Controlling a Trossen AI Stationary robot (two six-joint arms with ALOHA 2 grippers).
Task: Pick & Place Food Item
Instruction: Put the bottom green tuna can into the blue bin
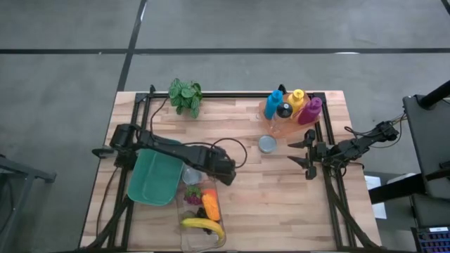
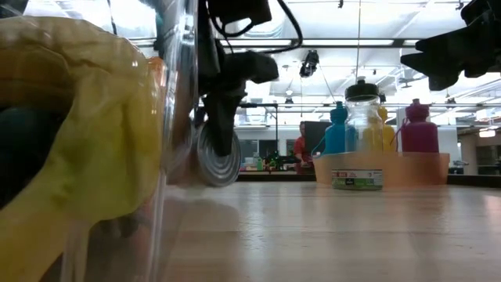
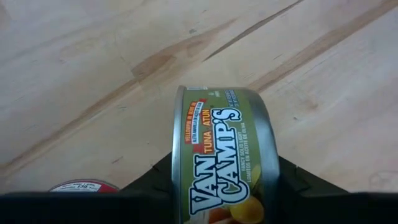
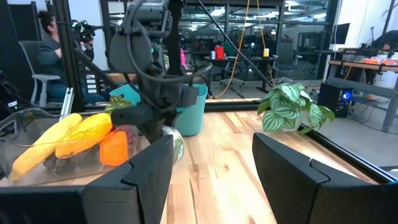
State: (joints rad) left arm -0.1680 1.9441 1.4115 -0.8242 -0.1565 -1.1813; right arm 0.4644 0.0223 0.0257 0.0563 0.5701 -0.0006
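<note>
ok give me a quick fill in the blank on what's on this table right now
1. The left gripper is shut on a round green-labelled ____ can.
2. The yellow banana lies in a clear ____ container.
3. The right gripper hangs with its fingers ____.
4. The small potted plant has ____ leaves.

Missing words: tuna; plastic; open; green

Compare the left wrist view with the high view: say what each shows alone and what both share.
Only the left wrist view: the label of the tuna can clamped on edge in the left gripper.

Only the high view: the right gripper waiting open at the table's right edge, the green tray, the banana, the bottles and the plant.

Both: the wooden table.
</note>
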